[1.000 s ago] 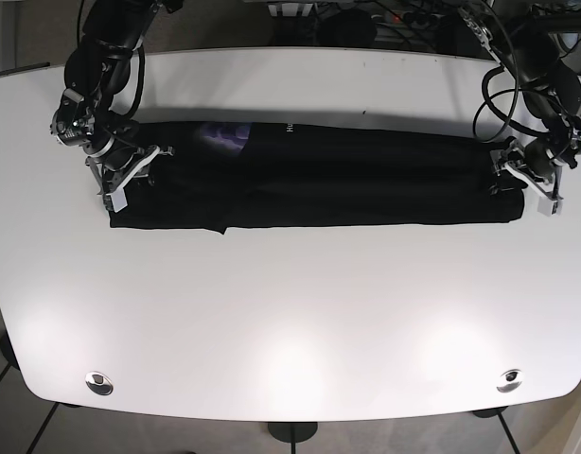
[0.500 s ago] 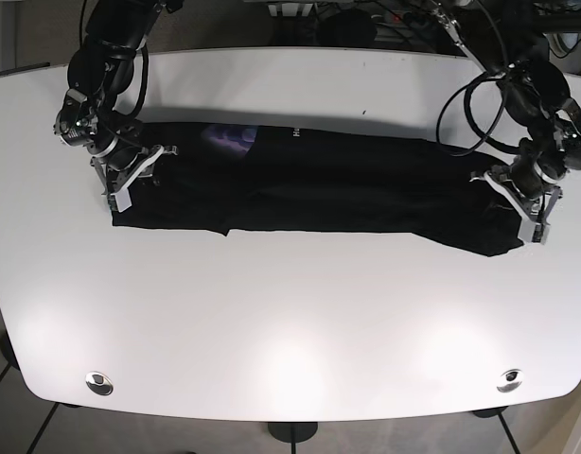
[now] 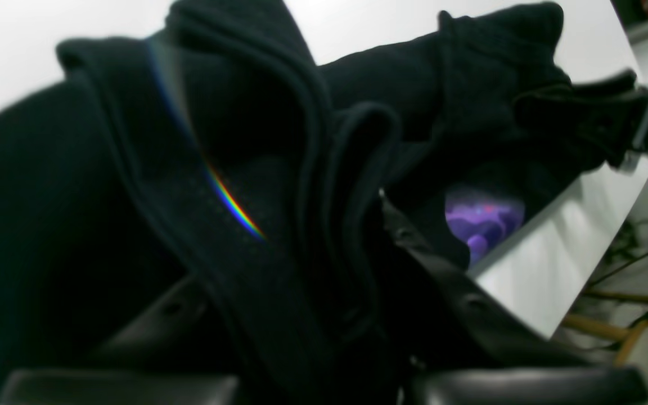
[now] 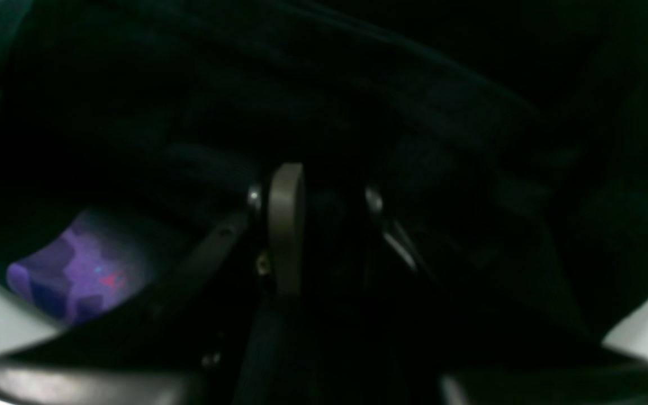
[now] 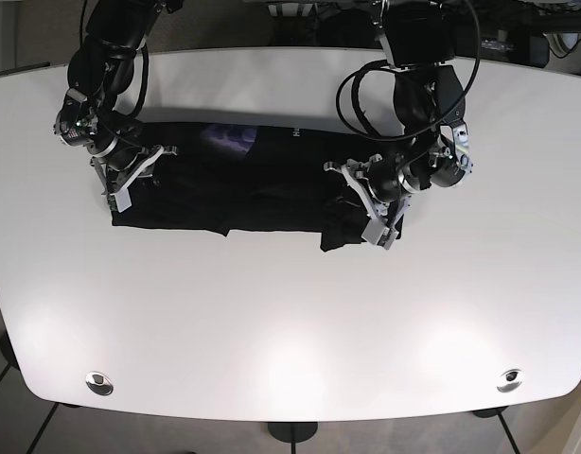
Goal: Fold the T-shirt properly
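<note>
T-shirt point(image 5: 262, 184) hem is pinched by both the left gripper point(image 5: 378, 210) and right gripper point(image 5: 130, 180); lay it flat, edges aligned.

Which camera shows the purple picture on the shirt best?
The right wrist view: the purple print looks biggest there. The left wrist view shows it smaller, tucked among folds; the base view shows only a faint patch.

Both arms point(image 5: 111, 43) are black, built of rounded segments, with black cables point(image 5: 352, 90) looping beside them. The grippers are silver-grey metal with pale fingers point(image 5: 119, 198). Close up, the right gripper point(image 4: 315, 225) shows a grey pad and small bright screws point(image 4: 254, 196).
</note>
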You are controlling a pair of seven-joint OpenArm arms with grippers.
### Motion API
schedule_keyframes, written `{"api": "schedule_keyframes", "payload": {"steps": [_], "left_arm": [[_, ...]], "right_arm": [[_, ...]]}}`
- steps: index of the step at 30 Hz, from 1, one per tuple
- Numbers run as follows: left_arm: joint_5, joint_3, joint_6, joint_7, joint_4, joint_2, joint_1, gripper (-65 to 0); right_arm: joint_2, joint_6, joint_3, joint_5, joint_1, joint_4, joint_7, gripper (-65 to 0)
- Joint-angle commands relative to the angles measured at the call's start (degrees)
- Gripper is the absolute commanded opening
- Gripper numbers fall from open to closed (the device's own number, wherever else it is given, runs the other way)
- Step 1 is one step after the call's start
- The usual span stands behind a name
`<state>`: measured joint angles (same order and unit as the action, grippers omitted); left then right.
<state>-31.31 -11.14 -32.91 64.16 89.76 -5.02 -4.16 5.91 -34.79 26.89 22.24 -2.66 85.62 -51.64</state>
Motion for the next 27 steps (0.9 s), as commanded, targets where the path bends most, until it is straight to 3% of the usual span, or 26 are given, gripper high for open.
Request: {"api": "schedule_keyframes", "payload": {"steps": [1, 6, 8, 13, 16, 17, 20, 23, 24, 27], "left_arm": [[-1.53, 2.04, 1.3, -1.35, -0.3, -0.13, -1.51, -45.8], [-1.7, 8.54, 8.42, -1.08, -0.39, -0.3, -4.14, -27.4], [-1.79, 12.5, 13.17, -0.12, 0.57, -0.48, -6.08, -23.7], [-9.09, 18.3, 12.55, 4.37, 6.2, -0.83, -8.01, -22.9], [-10.58, 13.2, 12.55, 4.37, 10.07, 2.33, -8.19, -22.9], [-10.76, 10.3, 12.55, 4.37, 10.86, 4.53, -8.01, -22.9], [-10.76, 3.62, 12.47, 4.19, 10.95, 10.69, -5.29, -24.4], [-10.49, 2.48, 12.47, 3.49, 9.63, 15.7, -2.65, -37.8], [-10.76, 2.56, 12.11, 1.73, 8.93, 17.63, -0.98, -44.0], [-10.32, 2.65, 6.4, -3.46, 6.73, 19.57, 2.1, -54.0]], "right_arm": [[0.55, -0.34, 0.05, -0.22, 0.68, 0.92, -0.28, -51.4], [0.55, -0.34, -0.04, -0.22, 0.68, 0.92, -0.28, -51.4], [0.55, -0.34, -0.04, -0.22, 0.68, 0.92, -0.28, -51.4], [0.55, -0.34, -0.04, -0.22, 0.68, 1.01, -0.89, -51.4], [0.37, -0.34, 0.05, 0.22, 0.77, 6.29, -1.07, -51.2], [-0.33, -0.34, 0.31, 2.42, 0.77, 9.45, -2.03, -50.6], [1.16, 0.37, 0.58, 10.33, 1.12, 15.43, -6.87, -49.8], [1.16, 5.11, 7.26, 16.84, 1.56, 16.75, -8.8, -32.3], [1.08, 7.14, 10.51, 19.04, 1.64, 14.99, -8.89, -21.6], [2.22, 8.19, 15.87, 22.82, 1.82, 8.13, -9.42, -6.7]]}}
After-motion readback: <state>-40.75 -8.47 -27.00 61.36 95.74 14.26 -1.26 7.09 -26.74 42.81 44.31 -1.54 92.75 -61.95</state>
